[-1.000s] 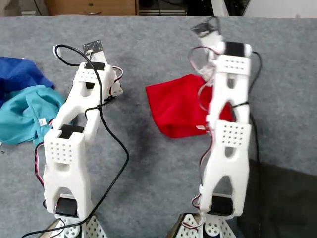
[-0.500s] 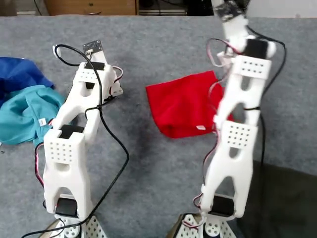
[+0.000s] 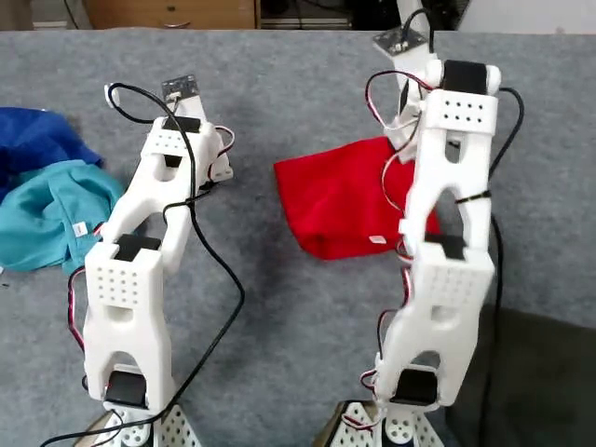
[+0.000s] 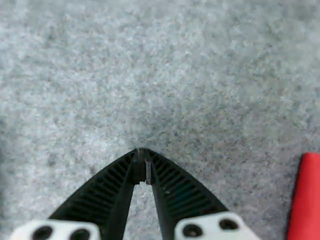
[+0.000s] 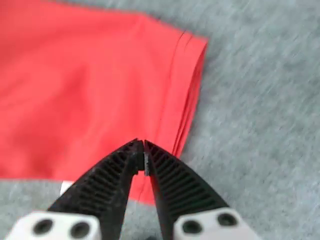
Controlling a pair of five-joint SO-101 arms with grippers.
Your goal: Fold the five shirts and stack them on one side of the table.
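Observation:
A folded red shirt (image 3: 335, 200) lies on the grey table between the two arms. My right gripper (image 5: 144, 152) hovers shut above the red shirt (image 5: 85, 85), close to its layered folded edge, with nothing between its fingers. The right arm (image 3: 447, 186) covers the shirt's right part in the high view. My left gripper (image 4: 143, 157) is shut and empty just over bare grey felt, left of the shirt, whose red edge (image 4: 305, 200) shows at the side. A crumpled teal shirt (image 3: 47, 214) and a blue shirt (image 3: 33, 140) lie at the table's left edge.
A dark cloth (image 3: 540, 372) lies at the near right corner of the table. A black cable (image 3: 219, 270) loops from the left arm across the felt. A wooden cabinet (image 3: 172, 13) stands beyond the far edge.
The right arm's upper part swung away to the right and far side, then came back a little over the red shirt. The left arm hardly moved. The shirts stayed put.

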